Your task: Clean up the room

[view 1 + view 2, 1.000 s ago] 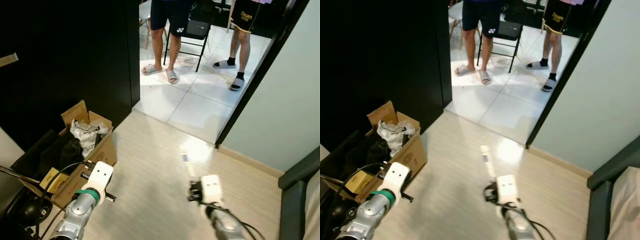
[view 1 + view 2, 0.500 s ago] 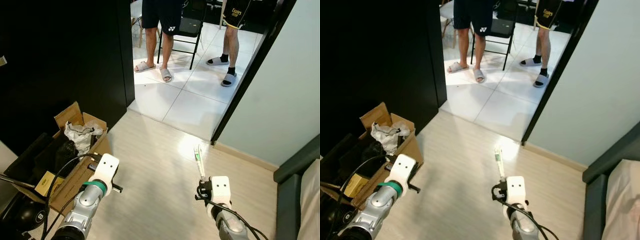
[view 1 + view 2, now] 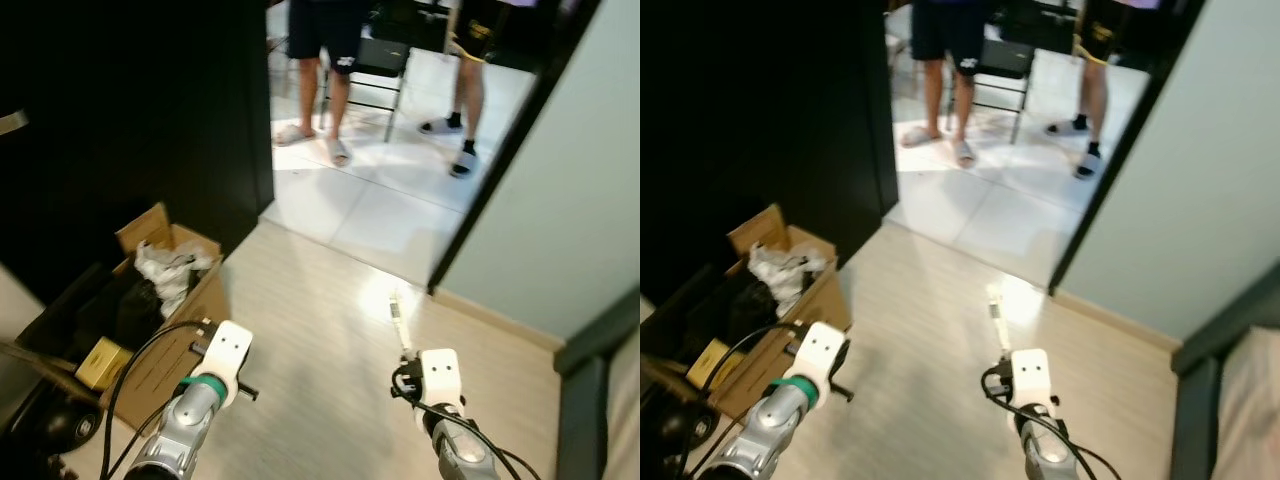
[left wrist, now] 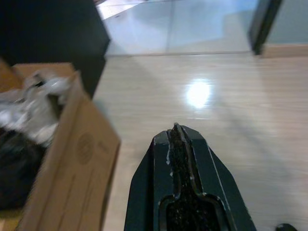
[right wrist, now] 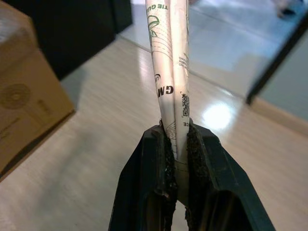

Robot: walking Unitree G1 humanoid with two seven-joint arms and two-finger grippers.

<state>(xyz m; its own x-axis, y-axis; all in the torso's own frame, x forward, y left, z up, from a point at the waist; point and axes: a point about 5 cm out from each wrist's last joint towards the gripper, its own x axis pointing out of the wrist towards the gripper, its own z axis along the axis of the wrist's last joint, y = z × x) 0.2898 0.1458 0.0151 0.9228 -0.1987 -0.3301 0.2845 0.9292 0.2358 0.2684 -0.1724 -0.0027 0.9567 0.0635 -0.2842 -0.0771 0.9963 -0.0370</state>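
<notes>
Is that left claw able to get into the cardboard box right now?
Probably yes: the left claw hangs shut and empty beside the cardboard box, whose top is open, with nothing between them.

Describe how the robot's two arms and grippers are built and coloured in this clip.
Both arms are silver metal tubes ending in white, rounded box-shaped wrist housings. The left arm has a green ring below its housing and a looping black cable. The right arm carries thinner black cables. The left gripper and right gripper have long black fingers with rough, gritty inner pads.

Right gripper holds paper tube over floor.
</notes>
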